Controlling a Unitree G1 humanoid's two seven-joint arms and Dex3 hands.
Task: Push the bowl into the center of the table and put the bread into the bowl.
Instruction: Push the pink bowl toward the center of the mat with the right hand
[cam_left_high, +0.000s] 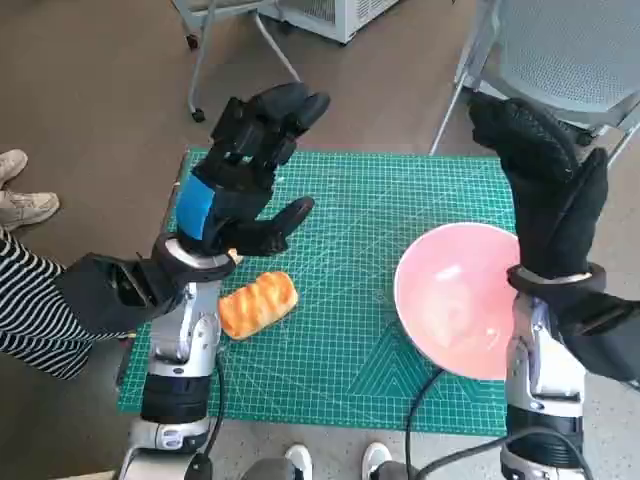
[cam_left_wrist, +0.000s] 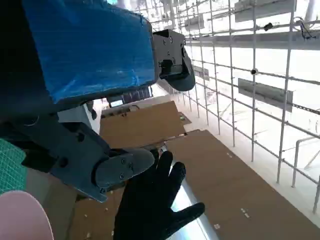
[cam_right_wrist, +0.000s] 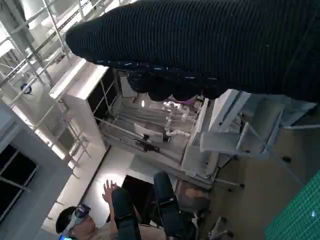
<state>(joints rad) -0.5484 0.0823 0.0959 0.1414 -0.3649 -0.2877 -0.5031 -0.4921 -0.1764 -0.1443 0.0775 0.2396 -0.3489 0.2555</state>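
Two raised hands, left hand (cam_left_high: 250, 170) released, right hand (cam_left_high: 545, 180) seemingly released, bread (cam_left_high: 258, 304) beside pink bowl (cam_left_high: 450, 300).

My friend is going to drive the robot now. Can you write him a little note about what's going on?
Left hand: raised above the mat, open, holding nothing.
Right hand: raised too, open, empty.
Pink bowl: on the green mat's right side, sticking over its edge, not centred yet.
Bread: lying on the mat near the left arm, outside the bowl.
Done: nothing yet.
Left: push the bowl to the middle, then put the bread in.
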